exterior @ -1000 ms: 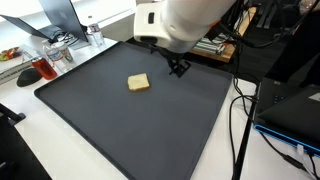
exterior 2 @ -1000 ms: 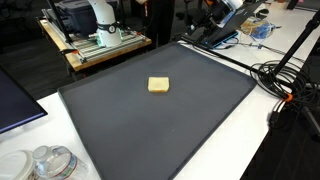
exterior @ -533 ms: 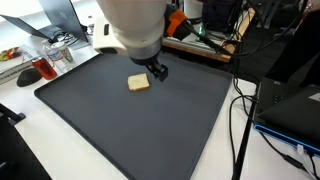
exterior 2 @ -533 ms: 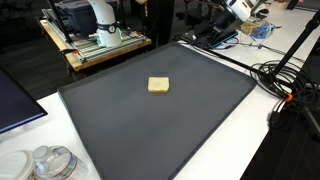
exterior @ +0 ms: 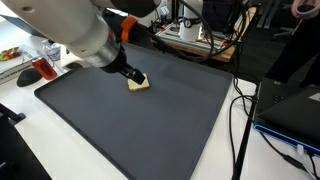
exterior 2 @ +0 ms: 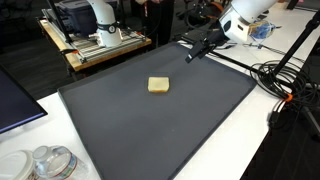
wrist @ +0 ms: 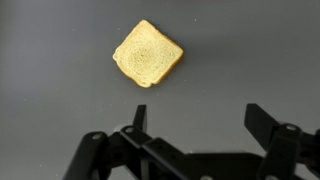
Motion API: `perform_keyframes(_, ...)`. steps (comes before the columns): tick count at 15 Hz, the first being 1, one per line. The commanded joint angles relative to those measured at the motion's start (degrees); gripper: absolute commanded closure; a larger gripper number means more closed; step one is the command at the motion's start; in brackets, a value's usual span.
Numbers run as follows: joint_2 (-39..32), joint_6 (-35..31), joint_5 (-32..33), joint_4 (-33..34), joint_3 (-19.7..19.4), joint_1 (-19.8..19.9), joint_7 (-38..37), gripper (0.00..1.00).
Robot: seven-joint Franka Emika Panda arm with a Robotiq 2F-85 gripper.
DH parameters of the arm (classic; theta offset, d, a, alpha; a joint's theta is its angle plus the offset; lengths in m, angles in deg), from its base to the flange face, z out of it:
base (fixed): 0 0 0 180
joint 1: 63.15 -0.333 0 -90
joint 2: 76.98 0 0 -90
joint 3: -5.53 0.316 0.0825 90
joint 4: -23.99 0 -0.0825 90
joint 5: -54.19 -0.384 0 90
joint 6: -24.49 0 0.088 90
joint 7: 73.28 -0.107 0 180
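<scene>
A small square slice of toast [wrist: 148, 54] lies flat on the dark grey mat [exterior 2: 150, 125]; it shows in both exterior views [exterior: 139, 84] [exterior 2: 158, 85]. My gripper [wrist: 200, 118] is open and empty, its two black fingers spread wide, above the mat a short way from the toast. In an exterior view the gripper [exterior: 135, 76] overlaps the toast's edge; in an exterior view the gripper [exterior 2: 192, 55] hangs over the mat's far edge, apart from the toast.
A bottle and a red cup [exterior: 40, 68] stand beside the mat. Clear and white containers [exterior 2: 45, 162] sit at a near corner. A cart with equipment [exterior 2: 95, 35] and cables [exterior 2: 285, 85] lie around the mat.
My arm has swung across the mat toward the toast. The toast has not moved.
</scene>
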Motion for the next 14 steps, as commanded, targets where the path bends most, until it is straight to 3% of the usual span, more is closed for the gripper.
perform_keyframes(1,-3.51,-0.47,-3.54,4.38,1.97,4.70,5.94,0.00)
perform_keyframes(8,-3.25,-8.16,-7.16,-0.45,4.32,13.60,17.72,0.00)
perform_keyframes(14,-0.08,-18.81,-3.63,-9.07,3.61,17.84,31.50,0.00)
